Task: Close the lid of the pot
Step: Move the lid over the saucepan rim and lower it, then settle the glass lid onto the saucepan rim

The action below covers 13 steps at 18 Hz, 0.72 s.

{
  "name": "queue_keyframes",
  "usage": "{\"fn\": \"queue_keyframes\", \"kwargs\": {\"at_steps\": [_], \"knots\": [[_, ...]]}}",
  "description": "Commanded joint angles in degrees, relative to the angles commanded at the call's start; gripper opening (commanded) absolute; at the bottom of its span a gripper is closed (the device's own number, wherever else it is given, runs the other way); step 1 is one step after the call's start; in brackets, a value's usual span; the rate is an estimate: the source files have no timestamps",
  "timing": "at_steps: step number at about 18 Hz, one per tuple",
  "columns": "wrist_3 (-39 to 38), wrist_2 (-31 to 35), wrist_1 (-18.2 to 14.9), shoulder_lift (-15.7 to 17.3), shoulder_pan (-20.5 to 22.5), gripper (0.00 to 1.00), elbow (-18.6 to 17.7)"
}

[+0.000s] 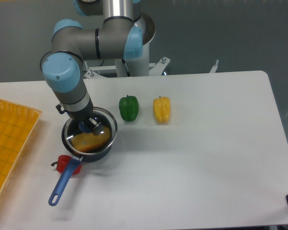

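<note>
The black pot point(92, 154) stands at the left of the white table, its long blue handle point(63, 184) pointing toward the front left. An orange-yellow object point(89, 141) lies inside it. The clear glass lid point(114, 125) with its thin metal rim sits over the pot's mouth, shifted slightly to the back right and seemingly a little tilted. My gripper point(91, 125) reaches straight down onto the lid's centre and is shut on its knob, which the fingers hide.
A red pepper point(62, 163) lies against the pot's handle on the left. A green pepper point(128, 108) and a yellow pepper point(162, 109) lie to the right of the pot. An orange mesh tray point(9, 139) fills the left edge.
</note>
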Motion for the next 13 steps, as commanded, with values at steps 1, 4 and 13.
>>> {"fn": "queue_keyframes", "kwargs": {"at_steps": [1, 4, 13], "knots": [[-0.09, -0.09, 0.18, 0.00, 0.00, 0.57, 0.08], [-0.17, -0.18, 0.36, 0.00, 0.08, 0.57, 0.00], [-0.09, -0.26, 0.36, 0.00, -0.09, 0.57, -0.36]]}}
